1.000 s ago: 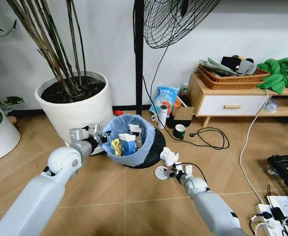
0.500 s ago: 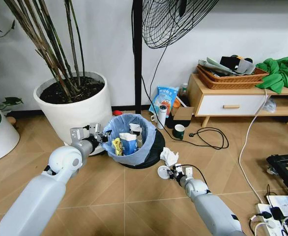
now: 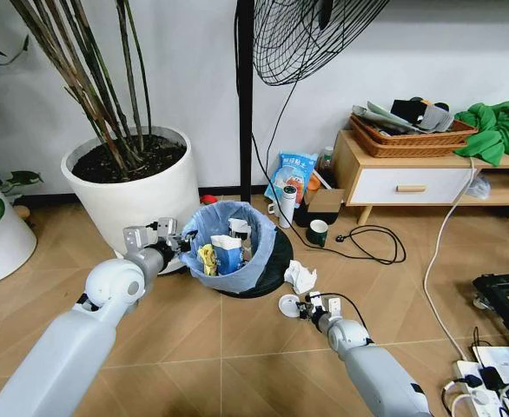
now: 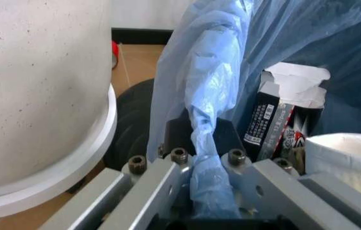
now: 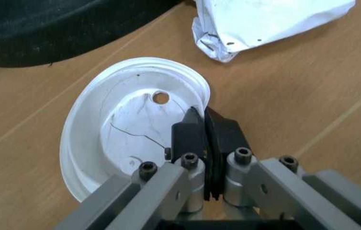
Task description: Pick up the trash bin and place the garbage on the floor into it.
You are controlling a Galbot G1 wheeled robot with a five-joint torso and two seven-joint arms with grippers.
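The trash bin [image 3: 228, 250], dark and lined with a light blue bag [image 4: 199, 86], is over a fan base. It holds a blue-white carton [image 3: 227, 254], a yellow scrap [image 3: 206, 258] and a black-white box [image 4: 276, 120]. My left gripper [image 3: 171, 234] [image 4: 201, 135] is shut on the bin's bagged rim on its left side. On the floor to the right, my right gripper [image 3: 309, 305] [image 5: 204, 117] is shut on the rim of a shallow white plastic lid. Crumpled white paper [image 3: 300, 276] [image 5: 270, 21] lies just beyond the lid.
A large white plant pot [image 3: 137, 187] [image 4: 40, 96] stands close behind my left gripper. The black fan base [image 3: 276, 256] [image 5: 52, 28] sits under the bin. A cabinet [image 3: 411, 178], cups, a snack bag and cables [image 3: 372, 243] lie at the back right; a power strip [image 3: 489, 369] is near right.
The right gripper and the white lid have shifted only slightly on the floor. The left gripper and the bin have stayed where they were.
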